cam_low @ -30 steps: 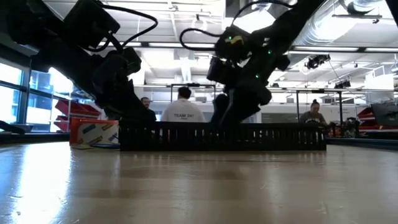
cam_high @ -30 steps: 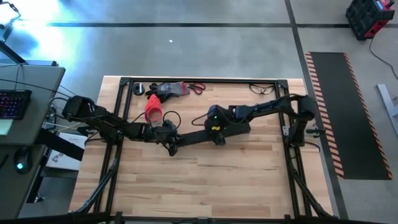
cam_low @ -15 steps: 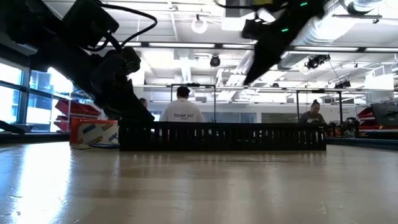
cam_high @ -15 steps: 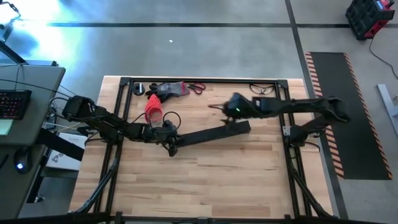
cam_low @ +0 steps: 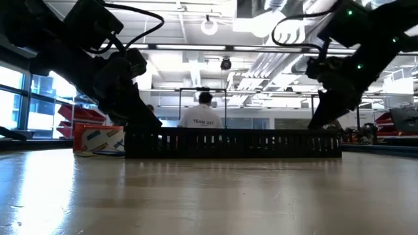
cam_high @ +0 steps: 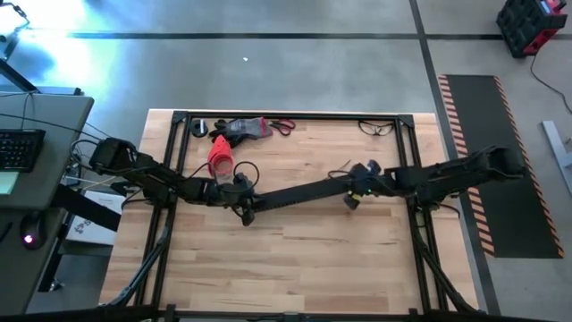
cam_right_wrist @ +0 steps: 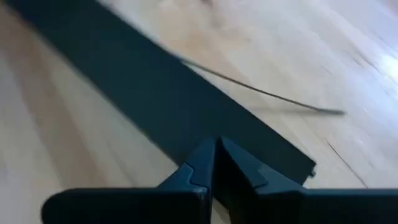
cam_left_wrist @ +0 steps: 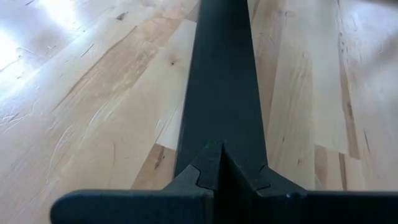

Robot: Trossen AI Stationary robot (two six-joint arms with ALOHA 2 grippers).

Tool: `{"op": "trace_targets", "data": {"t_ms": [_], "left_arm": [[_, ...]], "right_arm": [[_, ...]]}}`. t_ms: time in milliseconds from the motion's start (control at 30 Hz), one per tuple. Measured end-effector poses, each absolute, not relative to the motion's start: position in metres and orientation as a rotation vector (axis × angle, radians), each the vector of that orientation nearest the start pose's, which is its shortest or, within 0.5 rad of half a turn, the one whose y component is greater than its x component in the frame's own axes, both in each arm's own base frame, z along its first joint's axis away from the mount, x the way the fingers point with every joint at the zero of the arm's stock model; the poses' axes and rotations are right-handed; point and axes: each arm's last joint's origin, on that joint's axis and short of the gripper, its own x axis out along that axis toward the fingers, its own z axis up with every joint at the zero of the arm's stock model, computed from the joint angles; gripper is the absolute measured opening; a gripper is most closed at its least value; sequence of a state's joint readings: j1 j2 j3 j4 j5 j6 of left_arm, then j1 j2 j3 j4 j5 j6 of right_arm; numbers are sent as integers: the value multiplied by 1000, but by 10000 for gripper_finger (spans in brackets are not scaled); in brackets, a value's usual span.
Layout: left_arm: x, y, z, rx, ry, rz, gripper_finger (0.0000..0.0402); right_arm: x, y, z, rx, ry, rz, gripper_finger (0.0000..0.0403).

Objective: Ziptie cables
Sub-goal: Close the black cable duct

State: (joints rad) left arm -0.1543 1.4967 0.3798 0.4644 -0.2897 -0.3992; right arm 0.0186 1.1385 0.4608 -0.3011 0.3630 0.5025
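In the high view a long black channel (cam_high: 299,194) runs slantwise across the middle of the frame, lower left to upper right, on the wooden surface (cam_high: 295,259). The left pincer (cam_high: 246,215) sits at its lower-left end, fingers pressed together at the channel's end in the left wrist view; whether they clamp anything I cannot tell. The right pincer (cam_high: 351,200) is at the channel's upper-right end, its fingers meeting over the black strip.

The cables (cam_high: 340,170) show only as a few thin strands just above the channel's right end, close beside the right pincer; one thin wire (cam_right_wrist: 261,92) crosses the surface past the channel. Its long axis roughly follows the channel's rather than crossing it.

The right arm is plainly nearer, so gathering the strands would likely fall to it.
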Motion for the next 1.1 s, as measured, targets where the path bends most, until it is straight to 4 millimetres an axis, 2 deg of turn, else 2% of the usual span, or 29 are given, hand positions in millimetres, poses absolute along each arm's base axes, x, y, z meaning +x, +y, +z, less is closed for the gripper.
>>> {"op": "trace_targets", "data": {"t_ms": [100, 233, 367, 567, 700, 900, 1100], "left_arm": [[237, -28, 116, -247, 591, 254, 0], [237, -28, 116, -246, 592, 254, 0], [236, -28, 115, -240, 595, 252, 0], [236, -30, 115, -250, 618, 199, 0], [236, -31, 114, -253, 626, 190, 0], [236, -30, 114, -238, 625, 196, 0], [235, -27, 115, -192, 620, 238, 0]], "right_arm": [[185, -10, 147, 331, 831, -619, 8], [180, -11, 139, 368, 832, -608, 2], [183, -9, 143, 326, 833, -585, 2], [196, -9, 163, 212, 798, -548, 2], [195, -12, 163, 140, 806, -587, 2], [188, -20, 155, 218, 901, -639, 2], [191, -11, 150, 288, 940, -584, 2]]}}
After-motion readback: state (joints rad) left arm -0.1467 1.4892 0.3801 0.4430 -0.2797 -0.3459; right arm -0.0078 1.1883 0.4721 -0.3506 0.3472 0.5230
